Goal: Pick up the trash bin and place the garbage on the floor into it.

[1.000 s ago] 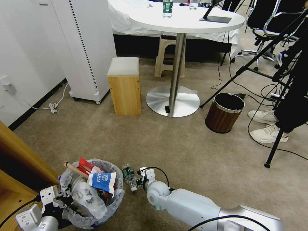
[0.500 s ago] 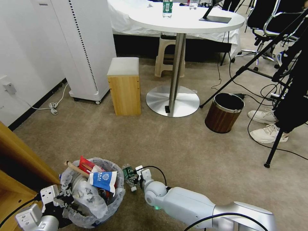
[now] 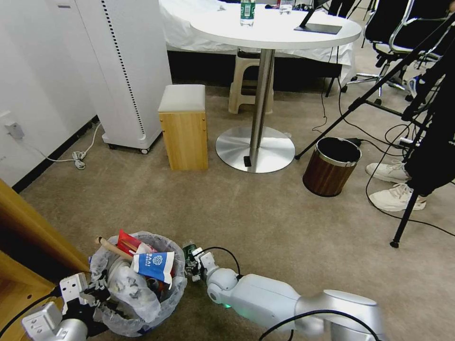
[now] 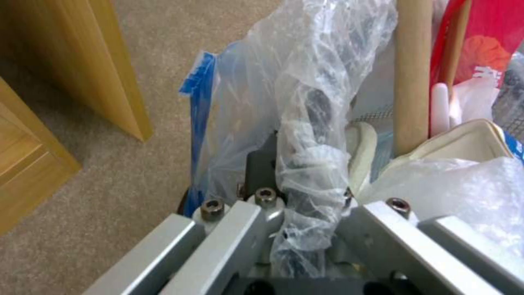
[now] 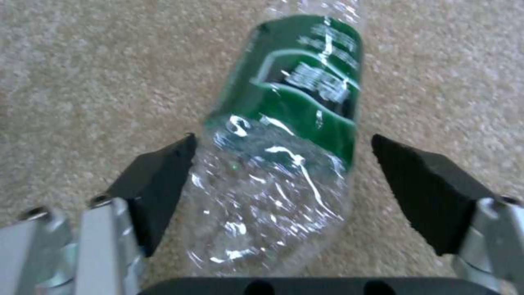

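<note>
The right gripper (image 5: 281,184) is straddling the small bottle (image 5: 289,135) on the floor (image 5: 82,82), jaws spread, one pad touching its side, the other standing apart. Before lifting it should be closing squarely on the crinkled body. Just beside it, the left gripper (image 3: 92,298) is pinching, it seems, the bagged rim of the trash bin (image 3: 137,284), already holding wrappers, slippers and a stick.
</note>
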Controlling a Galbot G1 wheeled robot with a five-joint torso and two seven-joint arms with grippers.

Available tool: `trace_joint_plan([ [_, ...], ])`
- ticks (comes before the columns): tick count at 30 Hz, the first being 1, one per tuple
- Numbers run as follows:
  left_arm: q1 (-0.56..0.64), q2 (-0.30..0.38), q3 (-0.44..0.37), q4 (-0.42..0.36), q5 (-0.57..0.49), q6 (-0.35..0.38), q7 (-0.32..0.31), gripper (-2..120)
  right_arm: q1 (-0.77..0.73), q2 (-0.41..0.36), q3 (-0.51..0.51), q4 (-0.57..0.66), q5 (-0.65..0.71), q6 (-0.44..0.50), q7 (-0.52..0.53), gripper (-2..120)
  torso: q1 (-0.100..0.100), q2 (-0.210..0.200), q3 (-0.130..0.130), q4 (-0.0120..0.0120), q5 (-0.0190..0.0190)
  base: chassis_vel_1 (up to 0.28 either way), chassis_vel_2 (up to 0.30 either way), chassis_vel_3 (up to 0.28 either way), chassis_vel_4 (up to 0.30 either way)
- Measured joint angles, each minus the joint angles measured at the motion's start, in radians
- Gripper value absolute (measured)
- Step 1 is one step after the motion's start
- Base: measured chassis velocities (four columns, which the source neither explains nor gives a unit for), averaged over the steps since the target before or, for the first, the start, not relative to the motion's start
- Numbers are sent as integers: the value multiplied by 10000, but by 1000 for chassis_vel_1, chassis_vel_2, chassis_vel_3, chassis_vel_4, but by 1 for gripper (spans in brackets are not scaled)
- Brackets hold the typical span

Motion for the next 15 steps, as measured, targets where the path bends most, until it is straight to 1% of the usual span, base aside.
trace_joint_plan([
  [3,0,-2,-10,-16,-3,-12,5,0,-9,32,7,-36,-94,51,-6,77,0,0,-1,0,0,0,0,0,0],
  [4,-20,-2,-18,-18,-4,-25,4,0,-46,19,13,-31,-188,93,17,68,0,0,0,0,0,0,0,0,0],
  [5,-20,-2,-18,-18,-4,-25,4,0,-46,19,13,-31,-188,93,17,68,0,0,0,0,0,0,0,0,0],
  [8,-70,-19,20,-2,-8,-32,5,0,-148,-139,52,137,-264,158,93,55,-1,1,-1,0,1,0,0,0,0],
  [9,-70,-19,20,-2,-8,-32,5,0,-148,-139,52,137,-264,158,93,55,-1,1,-1,0,1,0,0,0,0],
  [11,-111,-20,44,12,-9,-33,5,0,-194,-299,72,243,-339,234,90,46,0,0,-1,0,2,0,0,0,0],
  [13,-117,-17,48,13,-11,-34,5,0,-205,-328,80,254,-358,250,89,44,0,1,-1,0,2,0,0,0,0],
  [15,-133,7,53,32,-25,-34,5,0,-258,-479,102,301,-540,411,58,37,0,1,-1,1,4,0,0,0,0],
])
